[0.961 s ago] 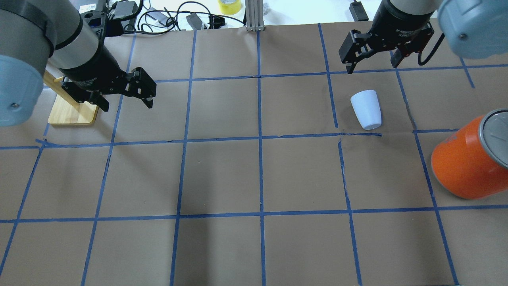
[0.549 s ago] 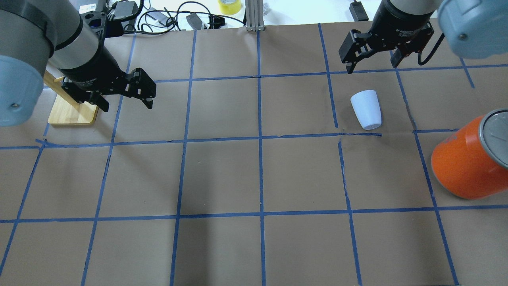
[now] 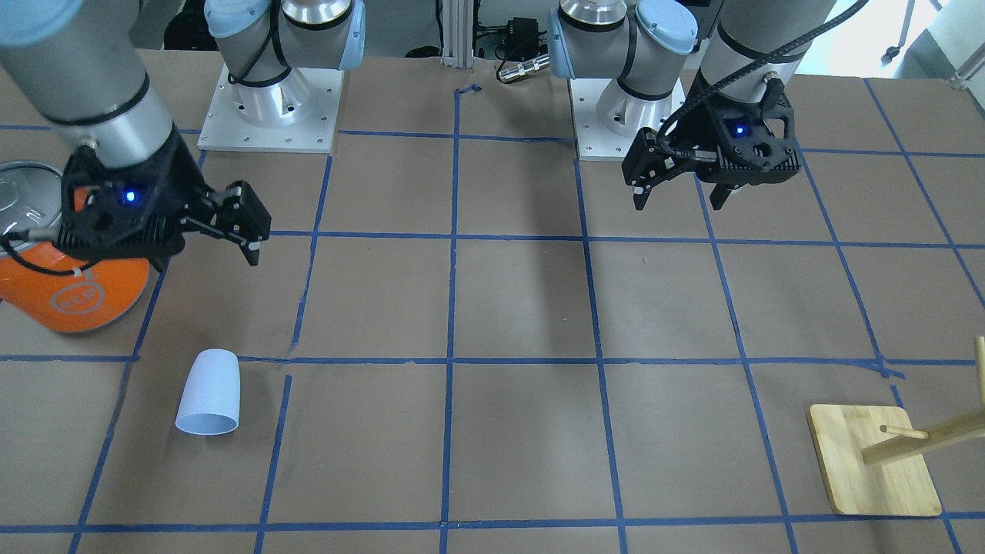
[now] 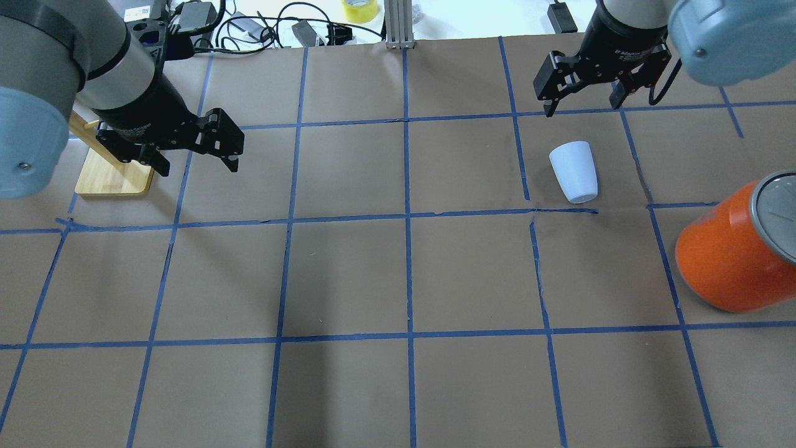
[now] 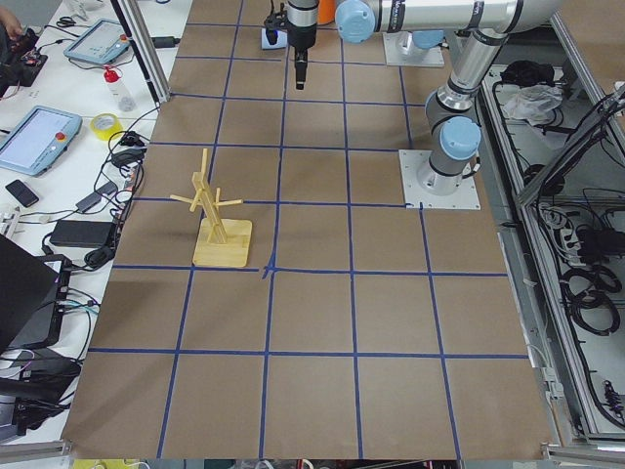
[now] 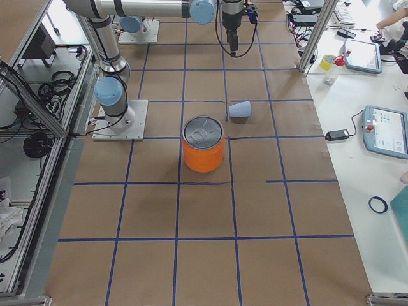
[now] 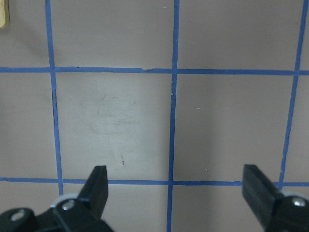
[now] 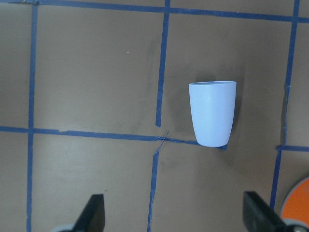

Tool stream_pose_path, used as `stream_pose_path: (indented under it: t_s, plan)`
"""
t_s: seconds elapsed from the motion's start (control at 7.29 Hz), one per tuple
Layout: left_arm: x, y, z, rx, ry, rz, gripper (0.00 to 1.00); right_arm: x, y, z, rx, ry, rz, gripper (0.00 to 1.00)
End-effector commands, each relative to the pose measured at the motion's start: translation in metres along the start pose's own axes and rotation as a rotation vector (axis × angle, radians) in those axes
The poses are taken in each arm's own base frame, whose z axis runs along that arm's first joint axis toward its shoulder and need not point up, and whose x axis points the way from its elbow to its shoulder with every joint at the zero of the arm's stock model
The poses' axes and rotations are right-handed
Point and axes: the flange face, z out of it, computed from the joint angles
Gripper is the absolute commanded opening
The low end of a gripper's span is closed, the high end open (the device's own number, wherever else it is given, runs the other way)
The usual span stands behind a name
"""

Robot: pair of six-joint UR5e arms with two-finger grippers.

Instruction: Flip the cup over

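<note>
The pale lavender-blue cup (image 4: pixel 574 171) lies on its side on the brown table, its narrow base toward the robot and its open rim toward the far side. It also shows in the front view (image 3: pixel 209 392), the right side view (image 6: pixel 240 109) and the right wrist view (image 8: pixel 212 112). My right gripper (image 4: pixel 581 107) hovers open and empty above the table, near the cup's base end; in the right wrist view (image 8: pixel 174 210) the cup sits ahead of the fingers and a little to the right. My left gripper (image 4: pixel 199 167) is open and empty, far left of the cup.
A big orange can (image 4: pixel 727 261) with a silver lid stands right of the cup, well in from the table's right edge. A wooden mug tree (image 4: pixel 115 174) stands beside the left gripper. Cables and a yellow tape roll (image 4: pixel 359 9) lie beyond the far edge.
The right arm has shifted slightly to the left and away, its gripper still open near the cup's base end. The cup and the left arm have not moved.
</note>
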Motion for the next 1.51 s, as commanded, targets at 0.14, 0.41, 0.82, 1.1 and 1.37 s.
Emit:
stream_pose_path:
  t_s: [0.14,0.41,0.82,1.1,1.37]
  plan:
    - [-0.001,0.000,0.000,0.001,-0.008,-0.001,1.00,0.063,-0.071,0.117,0.009,0.017,0.080,1.00]
    - [-0.001,0.000,0.000,0.001,-0.008,-0.001,1.00,0.064,-0.068,0.166,-0.026,0.007,0.079,1.00]
    - [-0.001,-0.001,0.001,0.000,-0.008,-0.001,1.00,0.070,-0.060,0.196,0.005,0.063,0.070,1.00]
    - [-0.001,0.000,0.000,0.001,-0.008,0.000,1.00,0.071,-0.061,0.219,-0.002,0.059,0.070,1.00]
    - [-0.002,0.000,0.000,0.001,-0.008,-0.001,1.00,0.069,-0.050,0.237,0.009,0.065,0.029,1.00]
